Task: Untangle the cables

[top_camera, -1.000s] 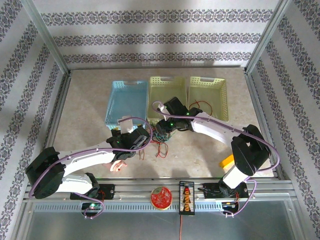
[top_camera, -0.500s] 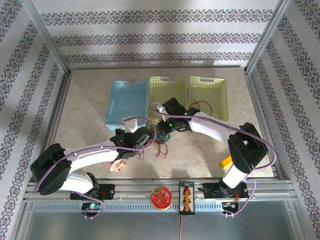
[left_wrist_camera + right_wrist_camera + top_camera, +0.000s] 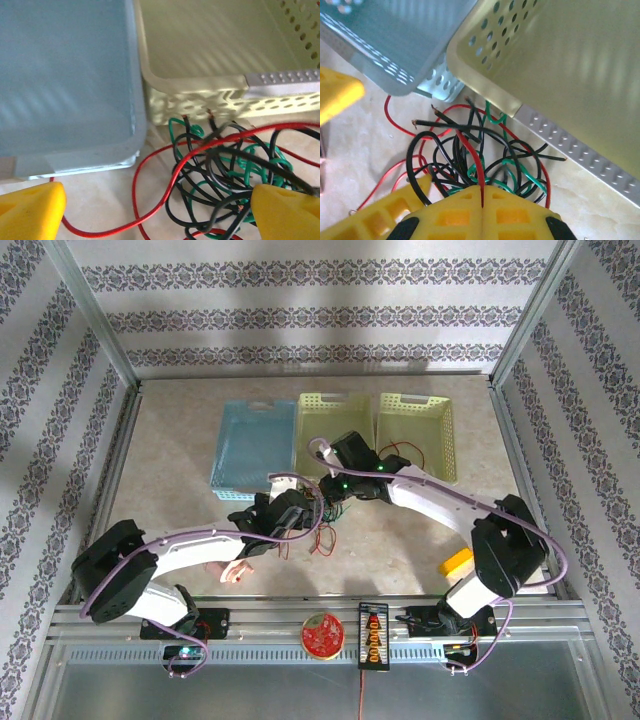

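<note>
Right pincer (image 3: 482, 189) clenched on one red strand (image 3: 479, 165) of the tangle of thin red, green and black cables (image 3: 322, 517), likely to draw it free. Left pincer (image 3: 155, 215) released, straddling the knot, probably to pin the rest. Tangle lies on beige worktop (image 3: 400, 540), touching the pale yellow perforated plastic basket (image 3: 337, 397) and beside the blue plastic basket (image 3: 258, 405). Loops loose, copper ends bare.

A: Far side of cables (image 3: 220, 165) is blocked. Blue bin (image 3: 250, 445) and yellow bin (image 3: 335, 425) walls sit just behind (tight).
B: Near side is bare table (image 3: 400, 555), open approach.
</note>
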`<control>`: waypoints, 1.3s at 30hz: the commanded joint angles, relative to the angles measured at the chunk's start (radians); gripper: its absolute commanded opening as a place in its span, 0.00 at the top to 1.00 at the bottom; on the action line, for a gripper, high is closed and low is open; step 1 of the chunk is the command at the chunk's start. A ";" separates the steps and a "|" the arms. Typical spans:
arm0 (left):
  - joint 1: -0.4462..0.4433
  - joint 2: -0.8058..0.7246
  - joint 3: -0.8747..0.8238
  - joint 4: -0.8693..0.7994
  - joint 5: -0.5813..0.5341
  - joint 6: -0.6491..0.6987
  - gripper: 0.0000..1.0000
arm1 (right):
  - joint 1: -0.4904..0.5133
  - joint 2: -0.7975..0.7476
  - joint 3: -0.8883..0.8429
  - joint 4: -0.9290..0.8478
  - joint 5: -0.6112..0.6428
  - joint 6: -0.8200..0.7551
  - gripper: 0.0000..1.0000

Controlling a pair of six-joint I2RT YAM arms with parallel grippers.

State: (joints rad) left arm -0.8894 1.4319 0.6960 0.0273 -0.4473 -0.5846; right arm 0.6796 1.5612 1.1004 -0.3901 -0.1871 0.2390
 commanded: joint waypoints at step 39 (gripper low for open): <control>-0.013 0.115 0.089 0.014 0.054 0.055 0.08 | -0.190 -0.607 -0.091 0.276 0.160 0.211 0.95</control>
State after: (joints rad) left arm -0.8894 1.5337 0.7597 0.0570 -0.3771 -0.5480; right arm 0.5053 0.9985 1.0161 -0.1883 -0.0952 0.4408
